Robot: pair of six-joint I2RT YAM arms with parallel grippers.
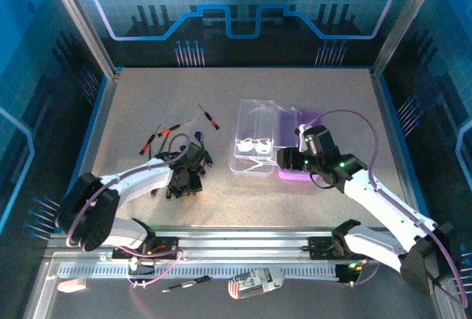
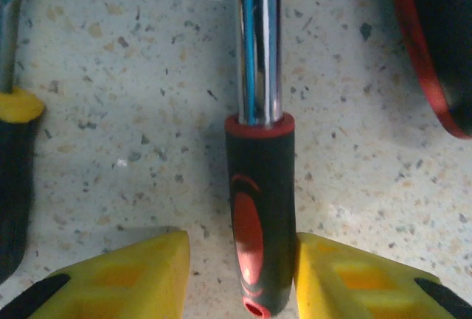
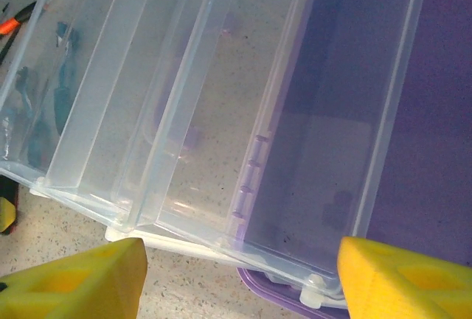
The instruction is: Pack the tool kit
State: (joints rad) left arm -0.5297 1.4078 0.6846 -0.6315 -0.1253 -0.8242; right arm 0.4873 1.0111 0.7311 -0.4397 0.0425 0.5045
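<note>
The tool kit (image 1: 259,136) lies open at mid table, with its clear lid (image 3: 184,98) to the left and its purple base (image 3: 435,113) to the right. My right gripper (image 1: 291,158) hovers open at the kit's near edge, its yellow fingers (image 3: 81,278) spread wide over the lid and base. Three thin screwdrivers lie loose on the table (image 1: 209,116), (image 1: 175,127), (image 1: 150,140). My left gripper (image 1: 184,179) is low on the table and open. A black-and-red screwdriver handle (image 2: 259,216) lies between its fingers, touching the right finger (image 2: 361,278), with a gap to the left one.
A dark handle with a yellow collar (image 2: 15,157) lies left of the left gripper, and a black-and-red object (image 2: 435,39) sits at the upper right. Dark-handled hand tools lie near the left gripper. A small white item (image 1: 254,282) rests on the front rail.
</note>
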